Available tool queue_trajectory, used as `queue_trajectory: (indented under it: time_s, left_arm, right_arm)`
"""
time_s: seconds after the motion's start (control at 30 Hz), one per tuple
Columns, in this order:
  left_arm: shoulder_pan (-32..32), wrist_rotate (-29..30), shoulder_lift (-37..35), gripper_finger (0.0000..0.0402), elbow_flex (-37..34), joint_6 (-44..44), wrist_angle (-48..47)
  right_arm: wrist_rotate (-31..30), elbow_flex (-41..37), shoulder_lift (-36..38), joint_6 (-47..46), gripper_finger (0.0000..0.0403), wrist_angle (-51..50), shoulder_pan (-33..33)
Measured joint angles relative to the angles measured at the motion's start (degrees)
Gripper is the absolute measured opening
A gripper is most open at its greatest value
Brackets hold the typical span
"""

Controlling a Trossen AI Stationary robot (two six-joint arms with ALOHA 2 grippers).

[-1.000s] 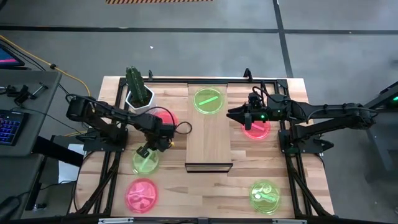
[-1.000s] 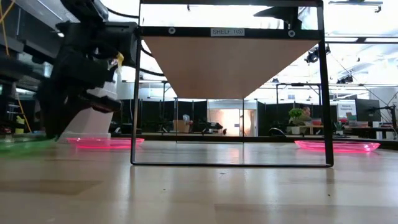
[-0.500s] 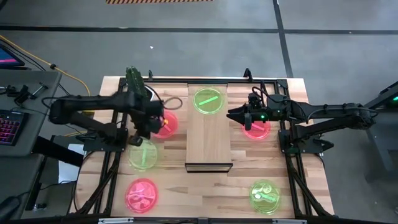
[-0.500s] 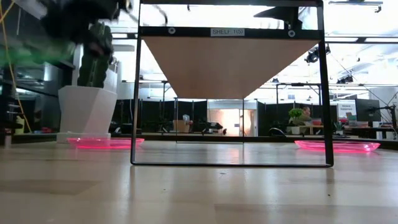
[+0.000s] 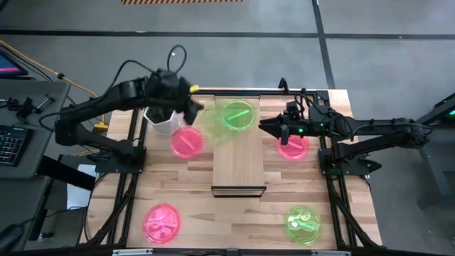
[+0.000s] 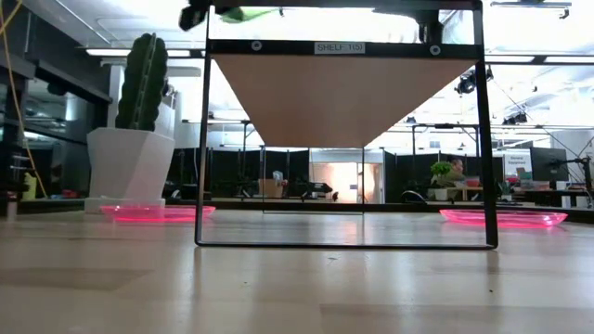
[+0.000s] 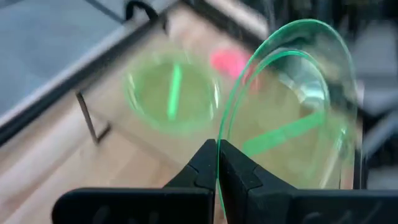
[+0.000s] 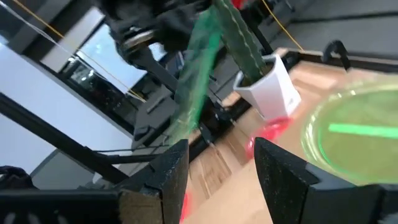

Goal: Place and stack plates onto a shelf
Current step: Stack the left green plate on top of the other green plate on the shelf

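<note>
We saw the left gripper [image 5: 190,107] raised above the table near the far left edge of the long, narrow light-wood shelf [image 5: 239,160], its fingers [image 7: 205,169] pinched tight on the rim of a translucent neon-green plastic plate [image 7: 292,124], which it carried tilted on edge. Another green plate [image 5: 237,115] with a bar mark lay flat on the shelf's far end. The right gripper [image 5: 264,129] hung just beside the shelf's right edge, over a pink-red plate [image 5: 293,146] on the table, with its fingers [image 8: 280,167] partly open and holding nothing. On the table, a pink plate [image 5: 187,141] lay by the white cactus pot [image 5: 159,121], another pink plate [image 5: 162,222] sat near left, and a green plate [image 5: 302,224] near right.
</note>
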State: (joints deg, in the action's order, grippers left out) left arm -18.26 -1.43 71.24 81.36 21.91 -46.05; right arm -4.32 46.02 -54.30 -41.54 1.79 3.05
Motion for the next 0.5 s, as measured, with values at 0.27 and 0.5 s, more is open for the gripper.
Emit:
queue_trajectory:
  time_s: [0.27,0.5]
  left_arm:
    - [-5.1,1.1,10.0,0.0,-0.1,6.4,10.4]
    - [-5.4,1.0,17.5,0.0,-0.1,9.4,13.3]
  right_arm:
    - [-1.3,0.0,0.0,3.0,0.0165,5.4,0.0]
    - [-1.7,0.0,0.2,4.5,0.0165,7.3,0.0]
